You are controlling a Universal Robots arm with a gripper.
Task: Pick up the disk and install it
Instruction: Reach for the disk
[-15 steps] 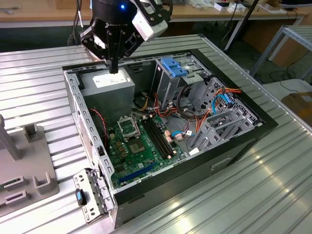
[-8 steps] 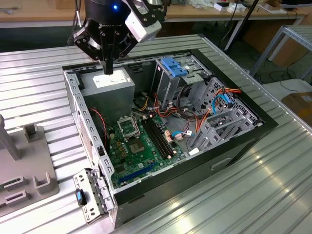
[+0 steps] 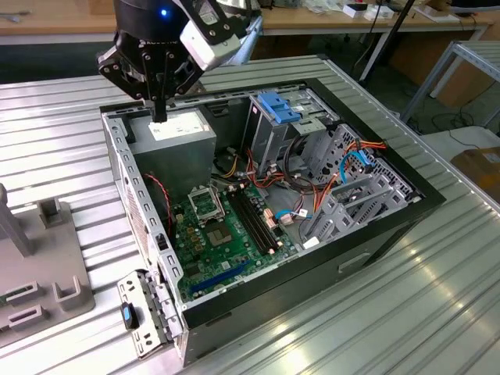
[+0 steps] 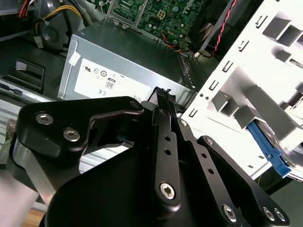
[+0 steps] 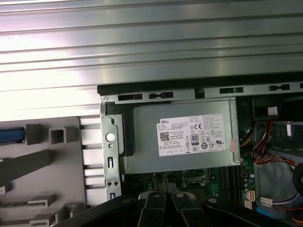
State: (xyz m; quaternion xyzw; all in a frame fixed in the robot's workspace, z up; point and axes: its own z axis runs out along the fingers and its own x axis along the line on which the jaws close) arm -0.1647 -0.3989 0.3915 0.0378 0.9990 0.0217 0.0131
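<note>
Exterior view: gripper (image 3: 160,117), jaws together and empty, hangs over the power supply (image 3: 183,137).
Disk (image 4: 267,148) likely lies beyond the case wall (image 4: 255,80) toward the exterior view's left; clear that wall, then approach squarely.

Gripper (image 3: 159,114) black. PSU (image 5: 142,142) grey, white label (image 5: 191,135). Motherboard (image 3: 226,226) green, blue slot (image 3: 223,272). Latch (image 3: 277,105) blue. Case (image 3: 312,277) black. Drive cage (image 3: 348,199) grey, perforated. Table (image 3: 55,133) silver, ribbed. Fixture (image 3: 39,266) grey. Cables (image 3: 328,183) red, orange, blue.
</note>
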